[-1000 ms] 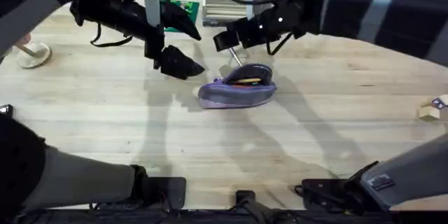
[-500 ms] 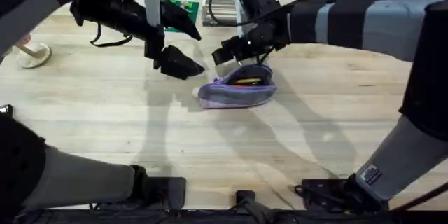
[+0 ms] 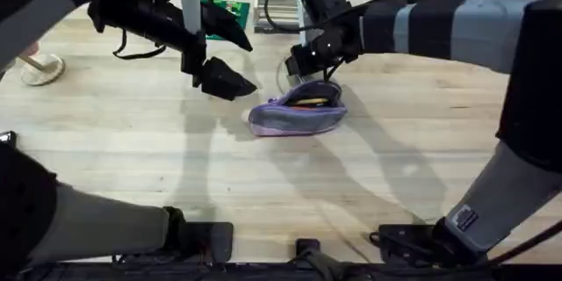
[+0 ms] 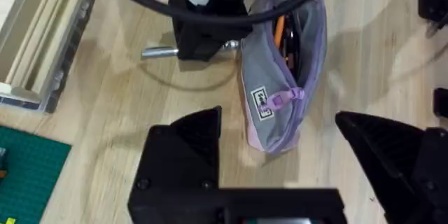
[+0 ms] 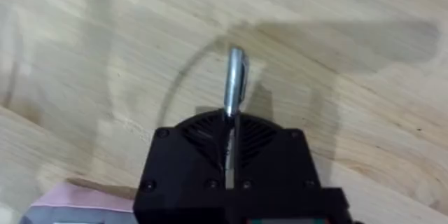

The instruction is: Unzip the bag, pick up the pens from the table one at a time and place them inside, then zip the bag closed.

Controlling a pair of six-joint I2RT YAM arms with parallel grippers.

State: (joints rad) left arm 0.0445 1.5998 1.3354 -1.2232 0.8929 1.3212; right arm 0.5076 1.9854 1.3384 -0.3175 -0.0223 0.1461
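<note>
We see the right gripper [image 5: 229, 155] with its black fingers pressed together on the silvery pen [image 5: 233, 80], whose free end sticks out past the fingertips over bare wood; in the overhead view that gripper [image 3: 303, 63] sits just at 12 o'clock of the bag [image 3: 296, 112], with the pen's shaft hidden under it. The left gripper [image 4: 280, 161] hangs with its fingers spread wide and nothing between them, hovering above the near end of the bag [image 4: 283, 77]; from overhead it [image 3: 230, 81] lies at about 10 o'clock of the pouch, close but apart. The bag is a soft lavender pouch with a greyer face and a small label, its zipper mouth gaping, and an orange pen [image 4: 278, 31] shows inside beside darker contents. It lies lengthwise near the centre of the table [image 3: 132, 167], pale plank-grained wood with wide open room toward 6 o'clock and to both sides. At 12 o'clock, along the far edge, stand a stack of cream boxes [image 3: 274, 9] and a green mat [image 3: 230, 9]; a small round stand [image 3: 39, 68] sits at 9 o'clock and little blocks [image 3: 543, 136] at 3 o'clock
</note>
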